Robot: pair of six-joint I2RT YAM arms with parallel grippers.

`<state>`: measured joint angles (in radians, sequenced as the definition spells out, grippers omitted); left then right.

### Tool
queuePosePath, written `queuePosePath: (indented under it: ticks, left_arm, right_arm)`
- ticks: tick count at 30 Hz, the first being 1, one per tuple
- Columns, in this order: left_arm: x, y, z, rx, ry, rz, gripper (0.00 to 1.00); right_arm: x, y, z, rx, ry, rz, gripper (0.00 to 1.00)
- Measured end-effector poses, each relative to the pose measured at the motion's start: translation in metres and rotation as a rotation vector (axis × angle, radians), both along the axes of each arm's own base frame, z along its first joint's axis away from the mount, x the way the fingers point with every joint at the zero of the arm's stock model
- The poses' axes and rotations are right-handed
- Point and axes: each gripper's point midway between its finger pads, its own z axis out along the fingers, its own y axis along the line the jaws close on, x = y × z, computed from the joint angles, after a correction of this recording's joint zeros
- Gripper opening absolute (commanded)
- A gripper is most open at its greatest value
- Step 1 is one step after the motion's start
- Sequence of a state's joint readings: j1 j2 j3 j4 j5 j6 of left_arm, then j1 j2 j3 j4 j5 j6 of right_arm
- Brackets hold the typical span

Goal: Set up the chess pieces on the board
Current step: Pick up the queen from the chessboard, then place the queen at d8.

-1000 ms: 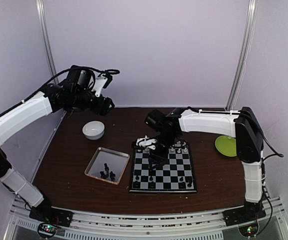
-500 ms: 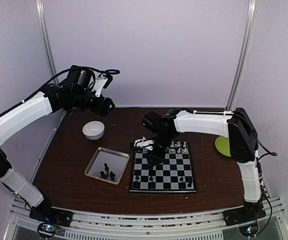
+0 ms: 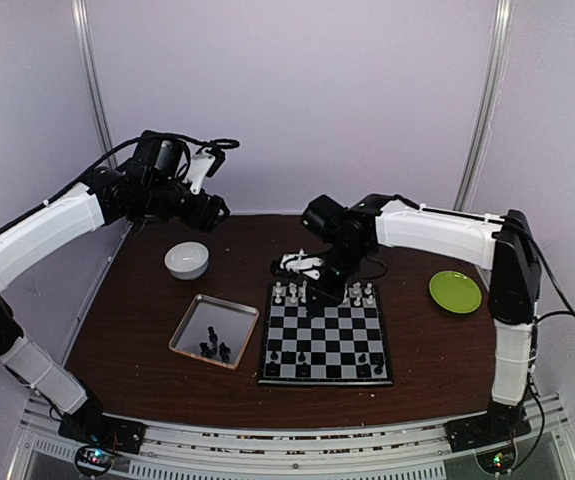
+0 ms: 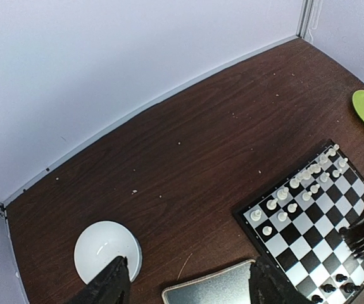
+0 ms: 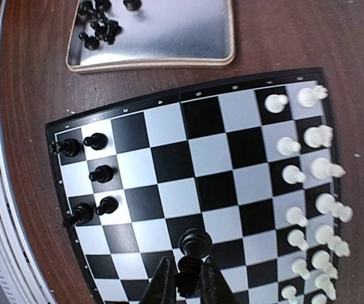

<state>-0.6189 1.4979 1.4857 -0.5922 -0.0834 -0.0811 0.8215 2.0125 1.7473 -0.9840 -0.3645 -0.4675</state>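
Note:
The board (image 3: 332, 335) lies at mid table. White chess pieces (image 3: 327, 293) fill its two far rows, and a few black ones (image 3: 372, 358) stand along the near edge. My right gripper (image 5: 188, 278) is shut on a black chess piece (image 5: 194, 244), held base-out above the board (image 5: 213, 145). In the top view that gripper (image 3: 315, 292) hangs over the board's far left part. More black pieces (image 5: 96, 25) lie in the silver tray (image 5: 163, 38). My left gripper (image 4: 188, 288) is open and empty, high above the table's back left.
The silver tray (image 3: 229, 318) sits left of the board, with a white bowl (image 3: 187, 260) behind it. A green plate (image 3: 455, 291) lies at the right. Upright frame poles stand at both back corners.
My right gripper's jaws closed on a black piece on the board. It then rose and drew back toward the far edge. The left arm stayed still.

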Motion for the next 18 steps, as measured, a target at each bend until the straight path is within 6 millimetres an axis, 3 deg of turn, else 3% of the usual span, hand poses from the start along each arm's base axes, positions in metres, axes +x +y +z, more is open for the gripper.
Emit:
queuePosePath:
  ticks: [4,7,9,13,18]
  left_arm:
    - [0.000,0.000,0.000,0.001,-0.001,0.002,0.66]
    - [0.000,0.000,0.000,0.002,0.000,0.003,0.66]
    - [0.000,0.000,-0.001,0.003,0.001,0.002,0.66]
    - [0.002,-0.001,-0.005,0.009,0.011,0.002,0.66]
    - [0.002,-0.001,-0.010,0.016,0.023,0.001,0.66]
  right_arm:
    - [0.000,-0.025,0.047,0.069,-0.069,-0.037,0.12]
    - [-0.006,-0.044,0.062,0.093,-0.095,-0.056,0.12]
    - [-0.016,-0.055,0.060,0.089,-0.091,-0.054,0.12]
    - [-0.040,-0.073,0.036,0.055,-0.043,-0.033,0.12]
    - [-0.064,-0.079,0.007,0.034,0.030,0.012,0.11]
